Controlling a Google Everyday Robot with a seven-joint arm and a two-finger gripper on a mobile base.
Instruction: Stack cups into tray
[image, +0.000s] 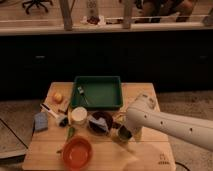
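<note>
The dark-green tray (98, 93) stands at the back middle of the wooden table, with a small utensil (81, 93) lying in its left part. My white arm (165, 122) reaches in from the right. The gripper (123, 133) is low over the table, in front of and to the right of the tray, beside the dark bowl with a blue patch (99, 122). A small dark olive-brown cup (124, 135) shows at the gripper; I cannot tell whether it is held. A pale round cup-like thing (78, 115) stands just in front of the tray's left corner.
A wide orange-red bowl (77, 151) sits at the front left. A yellow fruit (58, 96), a white brush (50, 110), a blue sponge (41, 121) and a small green item (70, 132) lie on the left side. A dark counter wall stands behind the table.
</note>
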